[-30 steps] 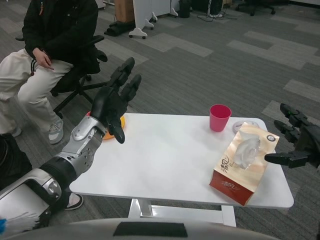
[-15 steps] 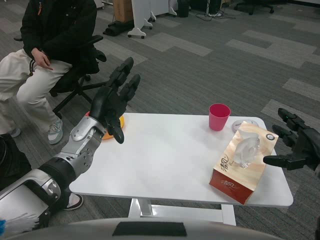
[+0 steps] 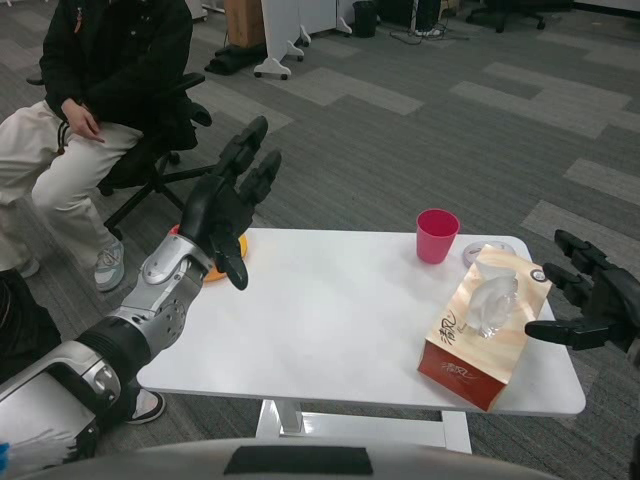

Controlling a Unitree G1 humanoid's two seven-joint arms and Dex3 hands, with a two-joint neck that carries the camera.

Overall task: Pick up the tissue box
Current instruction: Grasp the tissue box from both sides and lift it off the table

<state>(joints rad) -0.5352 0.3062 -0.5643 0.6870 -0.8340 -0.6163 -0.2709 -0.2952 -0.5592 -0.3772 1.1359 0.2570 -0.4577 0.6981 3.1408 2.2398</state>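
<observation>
right hand [image 3: 592, 300]: spread, empty, dropped slightly beside tissue box [image 3: 485, 325] | left hand [image 3: 228, 205]: spread, raised, unmoved

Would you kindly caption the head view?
Right hand open beside the tissue box; left hand raised over the table.

Grey patchwork carpet [image 3: 420, 150] around a white table [image 3: 330, 310]

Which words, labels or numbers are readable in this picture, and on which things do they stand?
Tissue box, side panel: dark brush-style characters, too blurred to read.
Tissue box, red band at the bottom: pale print, too small to read.
Pink cup: no text visible.
</observation>
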